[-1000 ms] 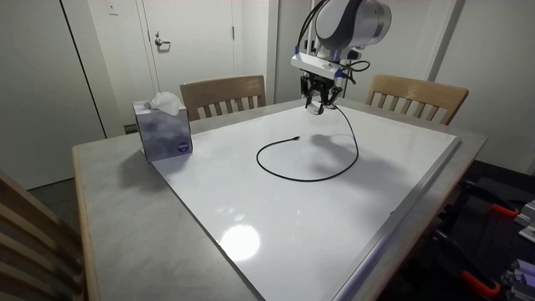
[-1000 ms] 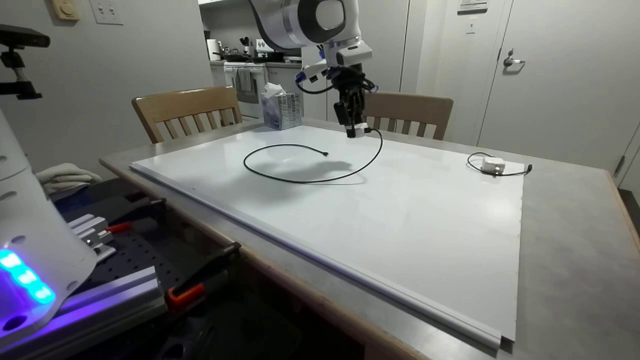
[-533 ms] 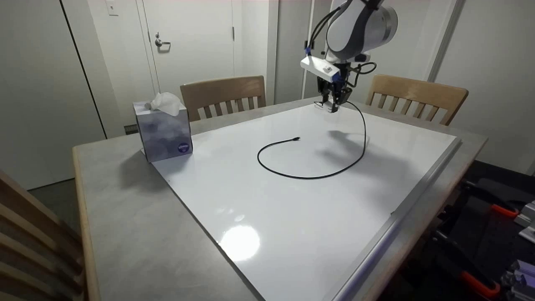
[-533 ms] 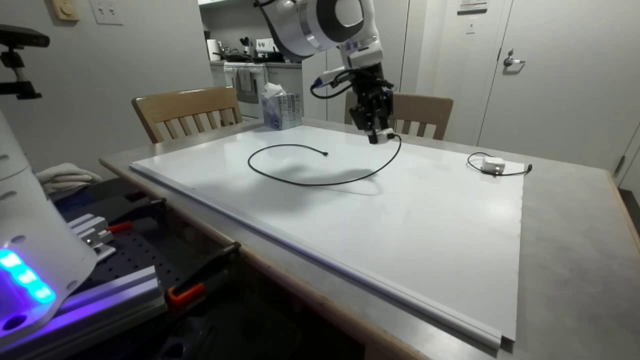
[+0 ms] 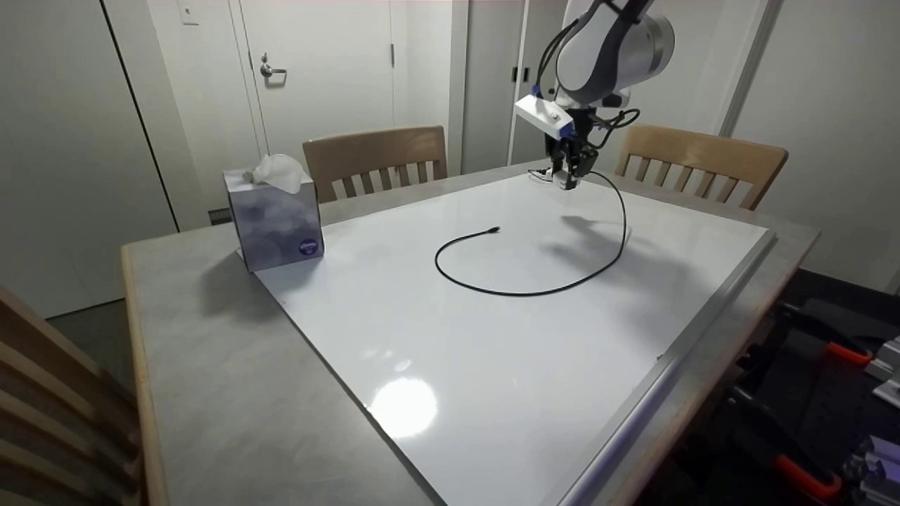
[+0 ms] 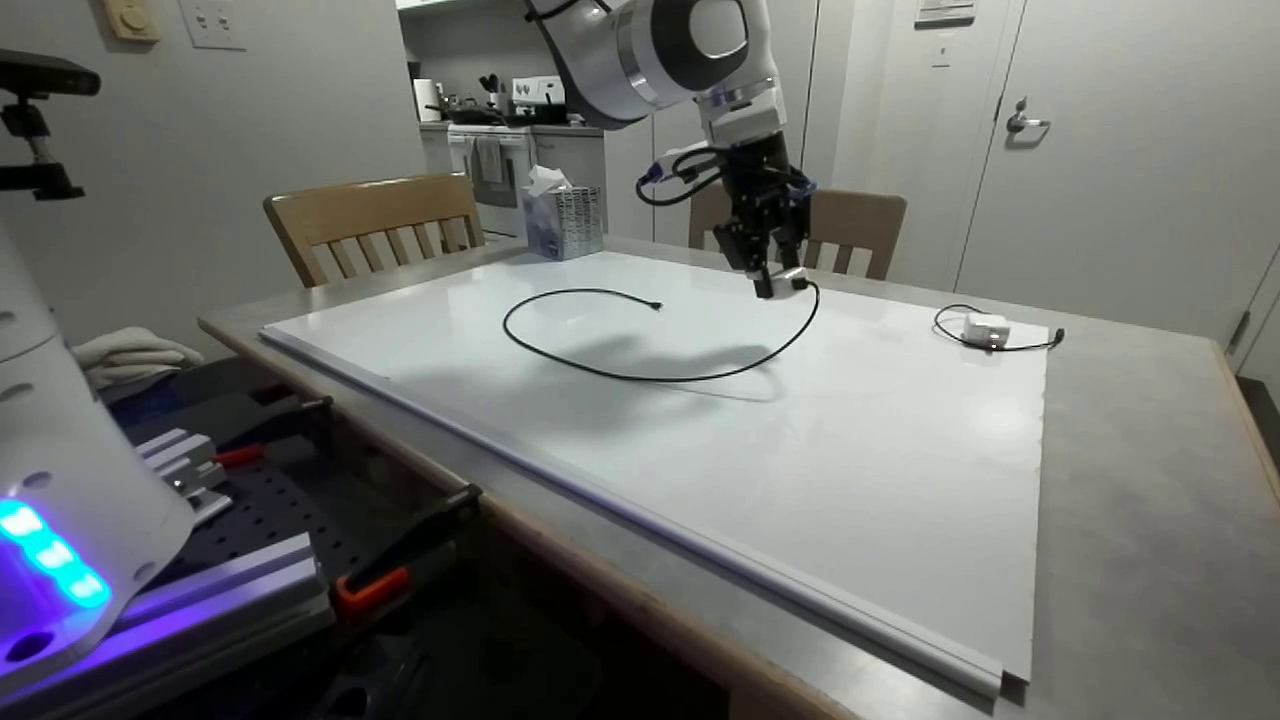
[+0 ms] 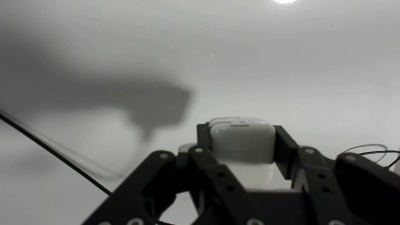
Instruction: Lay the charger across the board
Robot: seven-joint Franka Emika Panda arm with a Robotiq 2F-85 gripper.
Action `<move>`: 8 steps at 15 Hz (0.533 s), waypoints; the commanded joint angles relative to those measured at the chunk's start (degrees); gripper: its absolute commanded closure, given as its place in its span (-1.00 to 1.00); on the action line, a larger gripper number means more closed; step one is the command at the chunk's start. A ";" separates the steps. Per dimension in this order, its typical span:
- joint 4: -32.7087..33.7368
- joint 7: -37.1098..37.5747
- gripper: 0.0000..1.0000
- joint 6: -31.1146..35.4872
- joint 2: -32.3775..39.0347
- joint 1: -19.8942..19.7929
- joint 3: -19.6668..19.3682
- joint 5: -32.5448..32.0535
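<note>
My gripper is shut on the pale plug block of the charger and holds it above the board. In the wrist view the block sits between both black fingers. The charger's black cable leaves the block and curves down in a wide open loop over the board; it also shows in an exterior view. Its loose tip lies toward the middle of the board. How much of the cable touches the board is hard to tell. The board is glossy white.
A second white block with a short black cable lies near the board's edge. A blue tissue box stands at a board corner. A metal rail runs along one board edge. Wooden chairs stand around the table.
My gripper has moved over the board toward the second white block and a little lower, still holding the plug block. The cable's near part followed and its loop shifted; the loose tip barely moved.
</note>
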 commanded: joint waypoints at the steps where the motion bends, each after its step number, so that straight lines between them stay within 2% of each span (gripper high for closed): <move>1: 1.51 9.80 0.49 -1.19 1.85 0.79 -2.03 -0.05; 6: 1.42 18.80 0.49 -1.92 2.68 -4.95 -0.12 4.12; 7: 0.24 17.28 -0.01 -0.44 1.88 -3.55 -0.49 1.22; 8: 0.23 18.11 -0.01 -0.49 2.08 -4.40 -0.42 1.81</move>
